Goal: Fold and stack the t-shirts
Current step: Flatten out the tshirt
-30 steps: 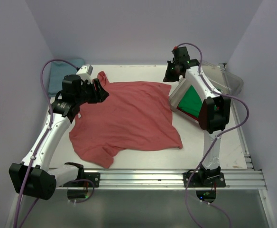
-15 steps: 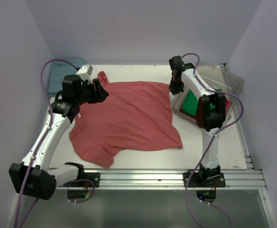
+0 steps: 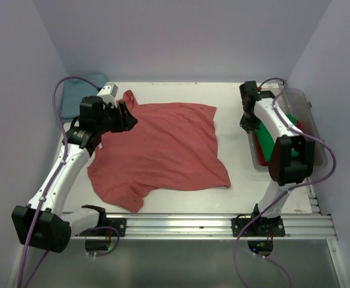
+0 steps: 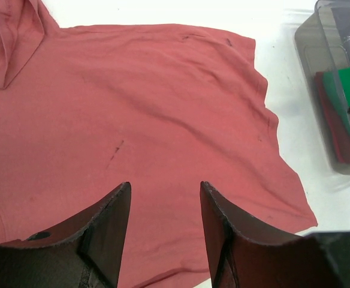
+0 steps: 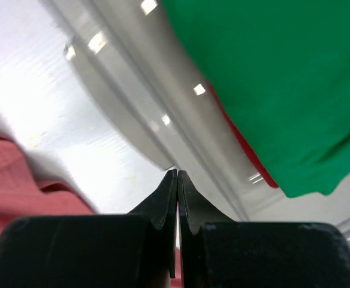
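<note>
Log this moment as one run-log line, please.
left gripper: open above spread salmon-red t-shirt | right gripper: shut, beside clear bin wall | green t-shirt on red t-shirt in bin | teal-blue t-shirt: far left

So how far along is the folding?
Done: no folded stack on the table. In hand: nothing; left claw open over the unfolded salmon-red t-shirt, right claw shut beside the clear bin. Left: fold it, plus green t-shirt and red t-shirt in the bin, teal-blue t-shirt far left.

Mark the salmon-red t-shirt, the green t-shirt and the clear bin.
salmon-red t-shirt [image 3: 160,147], top external view, middle of the body.
green t-shirt [image 5: 271,78], right wrist view, flat cloth.
clear bin [image 4: 311,51], left wrist view, left wall.
</note>
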You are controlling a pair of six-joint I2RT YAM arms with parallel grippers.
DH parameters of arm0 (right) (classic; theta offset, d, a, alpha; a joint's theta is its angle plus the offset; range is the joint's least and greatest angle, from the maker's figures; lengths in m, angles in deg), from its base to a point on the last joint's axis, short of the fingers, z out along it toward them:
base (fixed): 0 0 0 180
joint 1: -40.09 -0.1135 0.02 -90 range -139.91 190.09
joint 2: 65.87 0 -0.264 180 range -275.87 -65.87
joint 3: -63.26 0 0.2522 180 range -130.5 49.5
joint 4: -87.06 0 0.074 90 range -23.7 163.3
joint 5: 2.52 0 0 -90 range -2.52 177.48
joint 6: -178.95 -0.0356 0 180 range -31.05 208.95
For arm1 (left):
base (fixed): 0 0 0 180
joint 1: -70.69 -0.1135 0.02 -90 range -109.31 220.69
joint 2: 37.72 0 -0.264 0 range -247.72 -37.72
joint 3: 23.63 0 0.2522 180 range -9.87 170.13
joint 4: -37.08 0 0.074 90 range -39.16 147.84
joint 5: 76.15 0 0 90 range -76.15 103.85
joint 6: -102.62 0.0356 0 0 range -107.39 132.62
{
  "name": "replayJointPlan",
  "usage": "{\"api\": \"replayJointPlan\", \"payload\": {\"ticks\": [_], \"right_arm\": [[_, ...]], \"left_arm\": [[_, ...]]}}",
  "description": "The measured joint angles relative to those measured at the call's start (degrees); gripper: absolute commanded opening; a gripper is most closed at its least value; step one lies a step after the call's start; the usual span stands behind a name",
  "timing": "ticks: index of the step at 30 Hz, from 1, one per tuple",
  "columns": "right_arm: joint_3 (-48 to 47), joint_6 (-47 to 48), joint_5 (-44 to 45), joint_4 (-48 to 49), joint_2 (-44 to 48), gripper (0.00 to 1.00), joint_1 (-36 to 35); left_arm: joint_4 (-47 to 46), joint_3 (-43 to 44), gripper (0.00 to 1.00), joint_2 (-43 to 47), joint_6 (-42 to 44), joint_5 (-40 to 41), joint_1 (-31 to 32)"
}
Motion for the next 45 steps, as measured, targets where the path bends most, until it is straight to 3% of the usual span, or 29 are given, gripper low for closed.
{"api": "replayJointPlan", "payload": {"ticks": [6,11,15,22,33,41,45], "right_arm": [[3.1,5.6,-3.2,3.1,9.1,0.0,4.6],[7.5,7.5,-5.8,5.2,16.1,0.0,-1.3],[12.6,2.0,-0.9,0.5,23.9,0.0,-5.6],[26.9,-12.0,10.5,-8.9,38.4,0.0,-3.9],[38.3,-24.9,8.6,-11.0,39.3,0.0,-3.9],[42.4,-26.5,7.6,-9.2,37.0,0.0,-2.3],[41.1,-25.4,8.3,-5.2,29.9,0.0,2.6]], "left_arm": [[-0.2,-0.7,0.52,-0.2,0.0,-0.6,0.0],[-0.1,-0.7,0.52,-0.1,0.0,-0.6,0.0],[0.1,-0.7,0.52,0.1,0.0,-0.6,0.0],[0.1,-0.7,0.51,0.5,0.0,-0.9,0.0],[0.3,-1.9,0.51,0.6,0.0,-1.9,0.0],[0.4,-2.5,0.51,1.0,0.0,-1.9,0.0],[0.3,-2.5,0.5,0.9,0.0,-1.9,0.0]]}}
